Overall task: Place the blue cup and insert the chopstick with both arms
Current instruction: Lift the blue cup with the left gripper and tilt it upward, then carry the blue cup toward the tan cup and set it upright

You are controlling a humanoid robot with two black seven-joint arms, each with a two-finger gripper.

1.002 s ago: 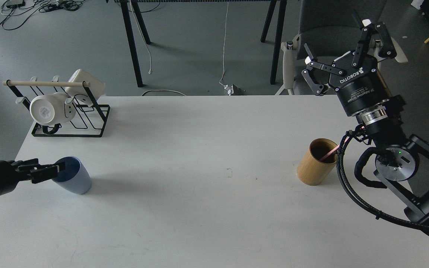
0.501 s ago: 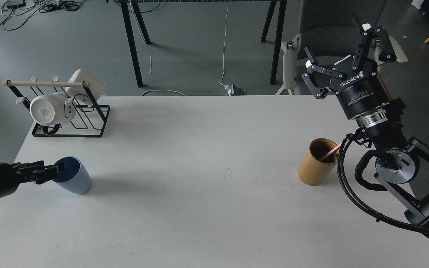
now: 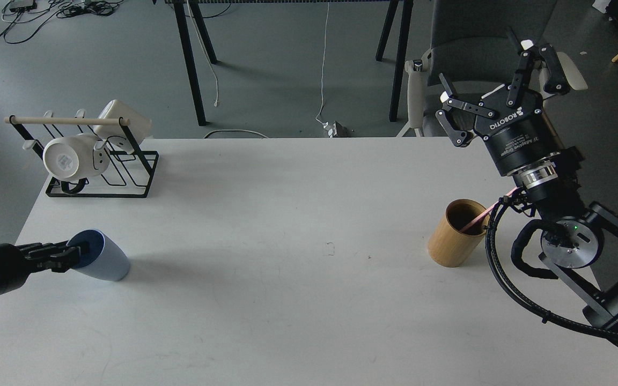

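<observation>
The pale blue cup stands on the white table near its left edge, tipped over toward the left with its dark blue mouth facing my left gripper. That gripper comes in low from the left and is shut on the cup's rim. The pink chopstick leans inside a tan wooden cylinder at the right; only its upper end shows. My right gripper is raised above and behind the cylinder, fingers spread open and empty.
A black wire rack with a pale wooden rod and white mugs sits at the table's back left. My right arm's cables hang beside the cylinder. A grey chair stands behind the table.
My left arm has moved slightly lower, and the blue cup has tipped slightly toward it. The right gripper has shifted slightly, still open.
</observation>
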